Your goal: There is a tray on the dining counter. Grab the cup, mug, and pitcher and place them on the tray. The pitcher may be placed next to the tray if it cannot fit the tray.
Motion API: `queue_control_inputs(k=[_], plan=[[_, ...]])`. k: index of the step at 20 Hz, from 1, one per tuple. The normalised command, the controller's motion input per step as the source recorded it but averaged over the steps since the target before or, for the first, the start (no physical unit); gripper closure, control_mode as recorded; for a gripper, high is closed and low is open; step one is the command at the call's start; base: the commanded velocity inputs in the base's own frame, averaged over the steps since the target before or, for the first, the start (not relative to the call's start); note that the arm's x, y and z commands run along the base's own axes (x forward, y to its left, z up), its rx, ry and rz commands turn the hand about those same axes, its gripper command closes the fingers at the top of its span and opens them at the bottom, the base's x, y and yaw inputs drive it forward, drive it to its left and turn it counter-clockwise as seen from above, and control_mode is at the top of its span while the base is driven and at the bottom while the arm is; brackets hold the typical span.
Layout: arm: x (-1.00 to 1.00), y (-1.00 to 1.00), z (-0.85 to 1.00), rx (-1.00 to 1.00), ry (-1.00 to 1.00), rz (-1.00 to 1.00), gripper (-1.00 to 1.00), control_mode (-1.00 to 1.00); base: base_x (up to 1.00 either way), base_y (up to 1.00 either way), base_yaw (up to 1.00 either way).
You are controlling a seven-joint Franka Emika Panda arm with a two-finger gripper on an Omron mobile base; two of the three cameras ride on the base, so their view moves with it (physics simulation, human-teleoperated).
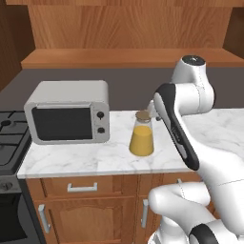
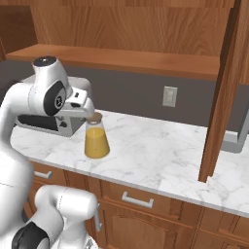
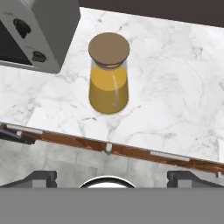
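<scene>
The pitcher (image 1: pixel 141 136) (image 2: pixel 96 137) (image 3: pixel 109 74), a clear conical glass carafe with orange liquid and a round brown lid, stands upright on a marble counter with drawers below. My gripper (image 3: pixel 112 177) hovers open above it and slightly toward the counter's front edge, with nothing between its fingertips (image 3: pixel 41 177). In the right base view my hand (image 2: pixel 80 104) sits just above and left of the lid. The tray, the cup, the mug and the dining counter are out of view.
A grey microwave (image 1: pixel 69 116) (image 3: pixel 35 30) stands close to the pitcher's left. A black stove (image 1: pixel 9 138) adjoins the counter (image 1: pixel 95 159) at far left. A wooden shelf (image 2: pixel 121 61) overhangs the back, and a tall wooden panel (image 2: pixel 223 97) rises at right.
</scene>
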Motion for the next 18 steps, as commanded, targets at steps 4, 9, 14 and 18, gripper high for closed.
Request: queue_control_inputs(k=[4, 9, 14, 18], plan=[[0.31, 0.00, -0.53, 0.00, -0.01, 0.00, -1.00, -1.00, 0.00, 0.00, 0.00], [0.29, 0.00, -0.60, 0.00, -0.05, 0.00, -1.00, -1.00, 0.00, 0.00, 0.00], [0.30, 0.00, -0.39, 0.00, -0.06, 0.00, -1.00, -1.00, 0.00, 0.00, 0.00], [0.34, 0.00, -0.25, 0.00, -0.03, 0.00, -1.00, -1.00, 0.00, 0.00, 0.00]])
